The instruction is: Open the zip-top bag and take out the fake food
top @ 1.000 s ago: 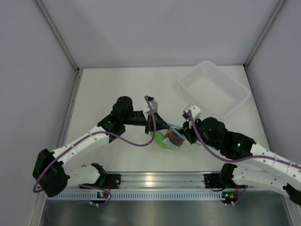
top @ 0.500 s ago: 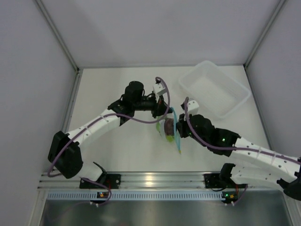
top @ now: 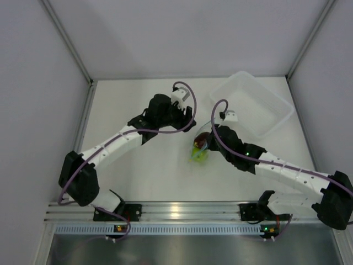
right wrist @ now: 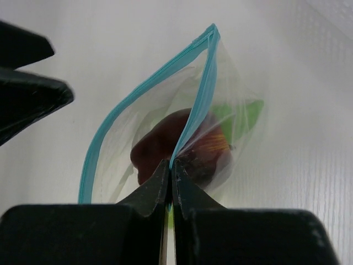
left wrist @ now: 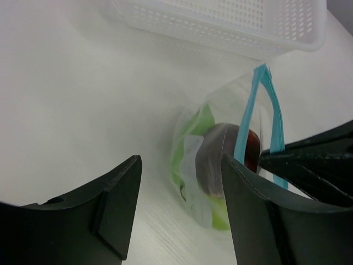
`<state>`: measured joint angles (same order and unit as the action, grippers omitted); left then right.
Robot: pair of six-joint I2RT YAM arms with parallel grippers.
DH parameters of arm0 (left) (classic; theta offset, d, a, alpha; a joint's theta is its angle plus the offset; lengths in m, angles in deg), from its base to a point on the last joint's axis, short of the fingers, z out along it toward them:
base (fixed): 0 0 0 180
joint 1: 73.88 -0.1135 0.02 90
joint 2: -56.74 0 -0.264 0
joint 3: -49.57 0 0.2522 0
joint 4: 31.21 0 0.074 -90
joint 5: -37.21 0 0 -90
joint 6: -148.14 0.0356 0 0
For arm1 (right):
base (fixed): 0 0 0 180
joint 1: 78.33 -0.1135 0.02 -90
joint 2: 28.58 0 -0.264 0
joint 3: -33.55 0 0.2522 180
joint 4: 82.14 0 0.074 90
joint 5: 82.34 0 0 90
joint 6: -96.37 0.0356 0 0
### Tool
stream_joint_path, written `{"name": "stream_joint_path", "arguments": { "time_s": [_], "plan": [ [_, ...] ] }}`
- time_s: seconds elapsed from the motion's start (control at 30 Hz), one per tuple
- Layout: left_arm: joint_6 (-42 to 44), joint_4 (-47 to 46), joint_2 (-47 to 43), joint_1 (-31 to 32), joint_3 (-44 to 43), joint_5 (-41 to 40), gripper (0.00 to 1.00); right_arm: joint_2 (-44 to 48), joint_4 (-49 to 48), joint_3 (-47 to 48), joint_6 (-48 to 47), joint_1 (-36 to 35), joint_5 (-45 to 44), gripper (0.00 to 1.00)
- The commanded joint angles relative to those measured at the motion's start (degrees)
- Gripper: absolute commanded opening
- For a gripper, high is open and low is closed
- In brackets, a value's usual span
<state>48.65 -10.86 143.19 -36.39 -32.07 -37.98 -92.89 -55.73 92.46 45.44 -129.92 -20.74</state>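
The zip-top bag hangs just over the table with its light blue zipper strip parted into an open loop. My right gripper is shut on one side of that strip and holds the bag up. The fake food shows through the plastic: a dark red-brown fruit and green pieces. My left gripper is open, a little back from the bag and touching nothing. The bag lies ahead of its black fingers.
A white translucent tray stands at the back right, just beyond the bag, and its mesh wall fills the top of the left wrist view. White walls close the table at left, back and right.
My left gripper has let go of the zipper strip, opened and moved away from the arms' bases. The right gripper stayed shut on the strip and carried the bag slightly farther from the arms' bases.
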Motion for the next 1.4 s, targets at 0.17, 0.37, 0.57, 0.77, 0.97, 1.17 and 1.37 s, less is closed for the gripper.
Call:
{"name": "stream_joint_path", "arguments": {
  "time_s": [0.17, 0.37, 0.57, 0.77, 0.97, 1.17, 1.37],
  "plan": [
    [0.0, -1.76, -10.87, 7.66, 5.03, -16.8, 0.69, -0.73, -6.49, 0.47, 1.01, 3.34, 3.97, 0.0],
    [0.18, -0.97, -6.57, 10.66, 4.77, -20.09, 0.68, -0.29, -5.09, 1.35, -0.48, 3.69, 4.15, 0.0],
    [-0.7, 0.78, -3.06, 12.34, 4.25, -27.17, 0.63, 0.68, -4.29, 1.17, -1.45, 5.01, 5.37, 0.0],
    [-0.52, 1.23, -1.03, 12.34, 3.72, -25.09, 0.51, 1.12, -3.59, 1.08, -2.86, 5.71, 6.17, 0.0],
    [-2.63, 3.86, 0.12, 12.34, 1.61, -33.95, 0.0, 2.44, 0.52, 1.26, -5.75, 8.7, 7.4, 0.0],
    [-4.57, 13.44, -1.72, 12.43, -2.96, -52.67, 0.0, 2.88, 4.93, 1.52, -9.09, 13.36, 11.17, 0.0],
    [-3.86, 18.37, -5.59, 12.43, -3.84, -60.95, 0.0, 0.16, 6.52, 0.12, -10.68, 16.43, 12.05, 0.0]
  ]
}}
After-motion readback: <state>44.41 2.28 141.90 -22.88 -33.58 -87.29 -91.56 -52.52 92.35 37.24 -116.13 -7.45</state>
